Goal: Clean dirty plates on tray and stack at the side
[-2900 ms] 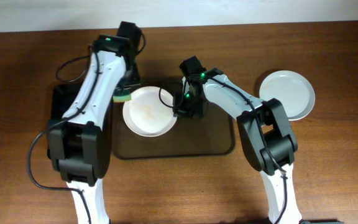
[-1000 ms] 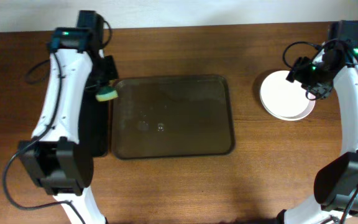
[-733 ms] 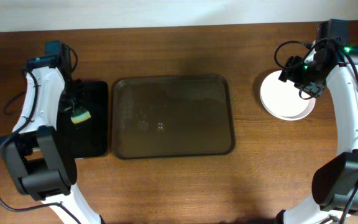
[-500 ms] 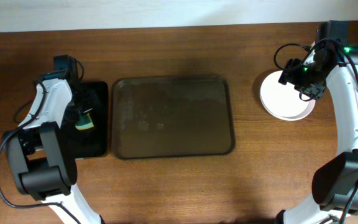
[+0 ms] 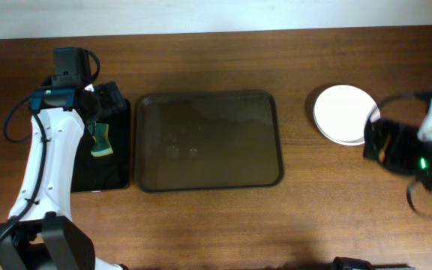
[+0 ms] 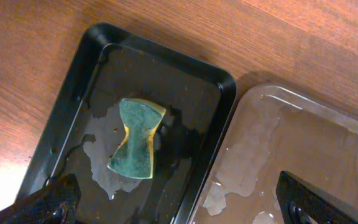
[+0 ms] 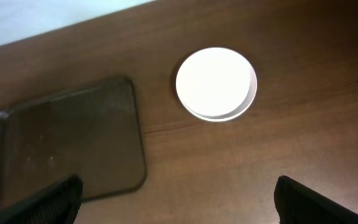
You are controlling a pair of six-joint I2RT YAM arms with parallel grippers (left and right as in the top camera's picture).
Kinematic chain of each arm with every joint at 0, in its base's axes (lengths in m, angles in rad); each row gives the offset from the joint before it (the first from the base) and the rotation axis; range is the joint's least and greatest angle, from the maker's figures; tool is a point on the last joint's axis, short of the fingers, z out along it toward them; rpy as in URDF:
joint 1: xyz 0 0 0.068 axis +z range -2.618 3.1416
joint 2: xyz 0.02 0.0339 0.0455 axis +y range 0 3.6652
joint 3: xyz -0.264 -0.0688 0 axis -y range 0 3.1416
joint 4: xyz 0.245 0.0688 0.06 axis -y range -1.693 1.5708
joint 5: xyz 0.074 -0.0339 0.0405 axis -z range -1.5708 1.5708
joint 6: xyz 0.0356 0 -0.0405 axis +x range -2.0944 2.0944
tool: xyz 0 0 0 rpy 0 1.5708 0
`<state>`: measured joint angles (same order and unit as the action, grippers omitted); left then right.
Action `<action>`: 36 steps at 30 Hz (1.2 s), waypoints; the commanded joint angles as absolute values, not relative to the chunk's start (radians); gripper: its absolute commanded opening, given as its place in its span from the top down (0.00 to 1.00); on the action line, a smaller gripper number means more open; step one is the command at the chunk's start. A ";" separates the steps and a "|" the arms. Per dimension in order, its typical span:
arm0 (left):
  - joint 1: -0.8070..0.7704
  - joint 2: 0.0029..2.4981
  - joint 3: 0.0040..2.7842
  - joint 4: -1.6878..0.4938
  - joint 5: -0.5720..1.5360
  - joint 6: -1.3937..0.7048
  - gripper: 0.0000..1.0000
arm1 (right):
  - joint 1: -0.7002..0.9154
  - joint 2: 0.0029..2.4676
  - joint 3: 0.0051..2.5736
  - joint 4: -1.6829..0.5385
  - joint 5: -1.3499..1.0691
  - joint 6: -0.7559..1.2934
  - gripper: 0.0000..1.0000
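Plates (image 5: 343,114) stacked, tray (image 5: 223,120) emptied! Sponge (image 6: 137,138) just dropped on the black tray (image 6: 185,106); left gripper (image 6: 182,199) and right gripper (image 7: 178,198) gape empty. Job looks done.

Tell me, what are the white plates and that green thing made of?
The plates look like glazed ceramic, maybe hard plastic: smooth, even white. The sponge looks like soft yellow foam under a rough green scrub layer, pinched in at its middle.

White plates (image 5: 342,114), dark brown tray (image 5: 208,142), black tray (image 6: 188,102), green-and-yellow sponge (image 6: 137,138) — reddish-brown wood-grain table (image 5: 291,225)
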<state>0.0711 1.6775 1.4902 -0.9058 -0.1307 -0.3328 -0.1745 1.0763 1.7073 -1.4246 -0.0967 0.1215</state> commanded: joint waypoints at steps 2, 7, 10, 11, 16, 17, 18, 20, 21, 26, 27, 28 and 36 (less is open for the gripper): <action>0.072 1.682 1.494 -0.905 -0.124 -0.320 0.01 | -0.168 0.951 1.713 -1.441 -0.097 0.112 0.02; 0.072 1.682 1.494 -0.905 -0.124 -0.320 0.01 | -0.168 0.922 1.685 -1.402 -0.110 0.112 0.02; 0.072 1.682 1.494 -0.905 -0.124 -0.320 0.01 | -0.126 0.792 1.438 -1.127 -0.056 0.108 0.02; 0.072 1.682 1.494 -0.905 -0.124 -0.320 0.01 | -0.112 0.705 1.284 -0.996 -0.056 0.108 0.02; 0.072 1.682 1.494 -0.905 -0.124 -0.320 0.01 | -0.039 0.271 0.525 -0.445 -0.056 0.108 0.02; 0.072 1.682 1.494 -0.905 -0.124 -0.320 0.01 | -0.022 0.198 0.394 -0.329 -0.057 0.109 0.02; 0.072 1.682 1.494 -0.905 -0.124 -0.320 0.01 | -0.009 0.138 0.289 -0.244 -0.074 0.109 0.02; 0.072 1.682 1.494 -0.905 -0.124 -0.320 0.01 | 0.003 0.058 0.142 -0.110 -0.079 0.108 0.01; 0.072 1.682 1.494 -0.905 -0.124 -0.320 0.01 | 0.003 0.028 0.097 -0.089 -0.086 0.108 0.02; 0.072 1.682 1.494 -0.905 -0.124 -0.320 0.01 | 0.014 0.003 0.006 -0.066 -0.124 0.109 0.02; 0.072 1.682 1.494 -0.905 -0.124 -0.320 0.01 | 0.014 0.004 0.006 -0.066 -0.123 0.109 0.02; 0.072 1.682 1.494 -0.905 -0.124 -0.320 0.01 | 0.014 0.004 0.006 -0.066 -0.123 0.109 0.02; 0.072 1.682 1.494 -0.905 -0.124 -0.320 0.01 | 0.014 0.004 0.006 -0.066 -0.123 0.109 0.02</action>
<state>0.0711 1.6775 1.4902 -0.9062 -0.1272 -0.3325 0.0036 0.0135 0.0139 -0.0666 -0.1112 0.1051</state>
